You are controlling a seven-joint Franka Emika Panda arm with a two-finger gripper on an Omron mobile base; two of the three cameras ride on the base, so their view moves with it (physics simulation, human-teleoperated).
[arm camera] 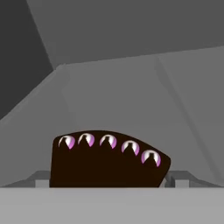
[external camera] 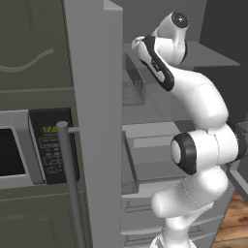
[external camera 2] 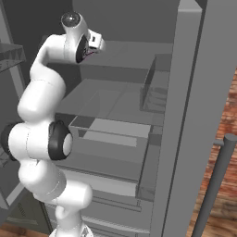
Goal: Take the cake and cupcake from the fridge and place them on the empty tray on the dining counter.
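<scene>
The fridge [external camera: 92,121] stands open and my arm reaches up into its top shelf. In the hand view the cake [arm camera: 105,162] is very close, showing its dark chocolate top with a row of pink-white dollops along the far edge. My gripper [arm camera: 108,178] is open, and a grey fingertip [arm camera: 40,178] sits just outside each side of the cake. From the right base view the hand [external camera 2: 94,42] points into the upper fridge interior. The cupcake, the tray and the dining counter are out of view.
The open fridge door [external camera 2: 185,115] with its bar handle [external camera 2: 217,185] stands to the right of the arm. A clear shelf bin [external camera 2: 155,90] and a drawer [external camera 2: 111,134] lie below the hand. A microwave [external camera: 29,150] sits left of the fridge.
</scene>
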